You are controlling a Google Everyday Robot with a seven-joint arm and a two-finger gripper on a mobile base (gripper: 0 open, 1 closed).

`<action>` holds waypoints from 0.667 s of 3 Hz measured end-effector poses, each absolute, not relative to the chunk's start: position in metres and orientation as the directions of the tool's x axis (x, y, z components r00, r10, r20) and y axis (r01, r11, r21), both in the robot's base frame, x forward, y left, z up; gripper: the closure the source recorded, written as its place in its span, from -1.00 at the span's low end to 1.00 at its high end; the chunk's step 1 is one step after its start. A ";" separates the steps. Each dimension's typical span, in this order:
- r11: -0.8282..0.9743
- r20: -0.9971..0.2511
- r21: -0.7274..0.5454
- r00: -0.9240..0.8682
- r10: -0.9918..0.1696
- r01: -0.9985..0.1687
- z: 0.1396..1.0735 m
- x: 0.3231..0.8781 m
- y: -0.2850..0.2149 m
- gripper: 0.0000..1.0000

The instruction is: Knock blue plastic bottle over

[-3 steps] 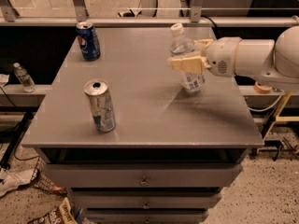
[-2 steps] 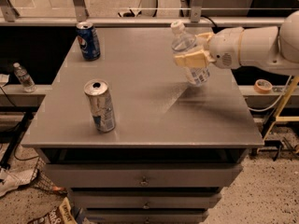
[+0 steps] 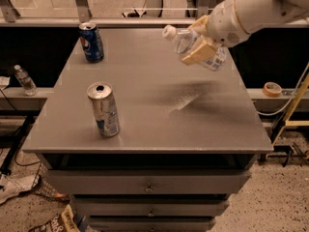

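Note:
The blue plastic bottle [image 3: 180, 39] is clear with a white cap and a pale label. It hangs tilted above the far right part of the grey table [image 3: 159, 124], cap pointing left, its base off the tabletop. My gripper [image 3: 192, 43] reaches in from the upper right on a white arm. Its tan fingers [image 3: 197, 55] are shut around the bottle's middle and hide part of the label. A dark shadow lies on the table under the bottle.
A dark blue Pepsi can [image 3: 91, 42] stands at the table's far left. A silver can [image 3: 104, 110] stands at the front left. A small bottle [image 3: 24, 79] sits on the left ledge and a tape roll [image 3: 273, 88] on the right ledge. Drawers [image 3: 147, 185] are below.
The gripper has risen with the bottle in it. The bottle was upright on the table and now hangs tilted with its cap to the left. The cans have not moved.

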State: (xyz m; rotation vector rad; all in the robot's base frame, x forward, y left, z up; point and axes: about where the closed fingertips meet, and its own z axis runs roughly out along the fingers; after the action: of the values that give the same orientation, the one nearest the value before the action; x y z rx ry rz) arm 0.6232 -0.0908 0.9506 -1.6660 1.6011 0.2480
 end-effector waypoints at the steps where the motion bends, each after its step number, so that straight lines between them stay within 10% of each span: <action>1: -0.083 -0.430 -0.409 0.272 -0.861 -0.909 0.941 0.611 -0.071 1.00; 2: -0.299 -0.209 -0.357 0.388 -0.898 -0.885 0.916 0.596 -0.054 1.00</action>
State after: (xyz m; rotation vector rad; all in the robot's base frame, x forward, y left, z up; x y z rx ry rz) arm 0.5956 -0.0538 0.9160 -2.2394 1.5368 -0.0416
